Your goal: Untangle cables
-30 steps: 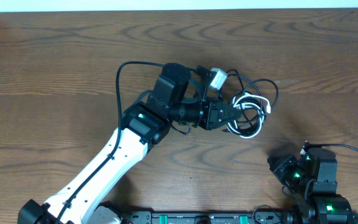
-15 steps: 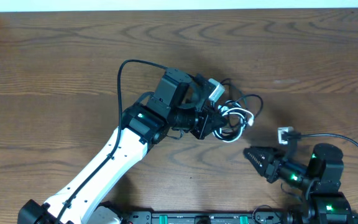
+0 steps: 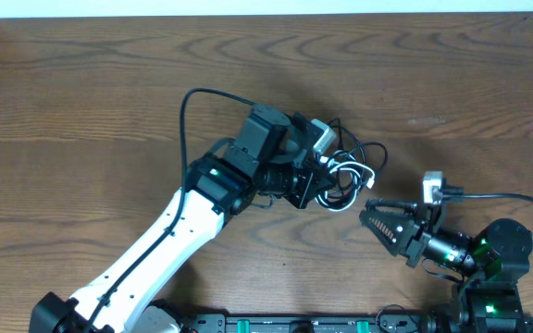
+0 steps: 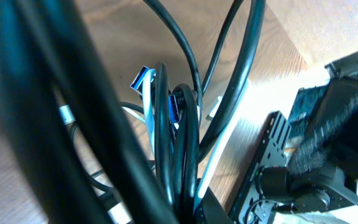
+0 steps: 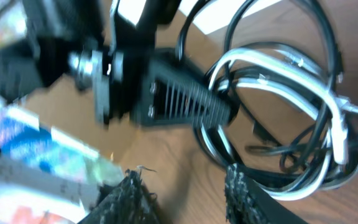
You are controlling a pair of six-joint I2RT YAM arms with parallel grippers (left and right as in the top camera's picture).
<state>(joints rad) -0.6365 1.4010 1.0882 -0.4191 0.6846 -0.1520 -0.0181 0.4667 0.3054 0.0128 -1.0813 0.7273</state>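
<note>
The cables [image 3: 357, 172] are a bunched knot of thin black cords and one white cord in the middle of the table. My left gripper [image 3: 328, 188] is shut on the left side of the bunch. In the left wrist view the cables [image 4: 178, 130] run up from the jaws, with a blue plug [image 4: 143, 75] at one end. My right gripper [image 3: 374, 222] points left, just below and right of the bunch, open and holding nothing. In the right wrist view the cables [image 5: 284, 99] loop just beyond my right gripper [image 5: 188, 198], whose right fingertip [image 5: 244, 193] is close under them.
The left arm [image 3: 169, 231] stretches diagonally from the front left to the bunch. Its own thicker black wire [image 3: 185, 116] arcs over the table to the left. The right arm's base [image 3: 493, 254] stands at the front right. Wooden table [image 3: 81, 102] surrounds the bunch.
The right arm has unfolded from the front right corner and swung left toward the bunch, its jaws opening. The left gripper has drawn the bunch slightly left.
</note>
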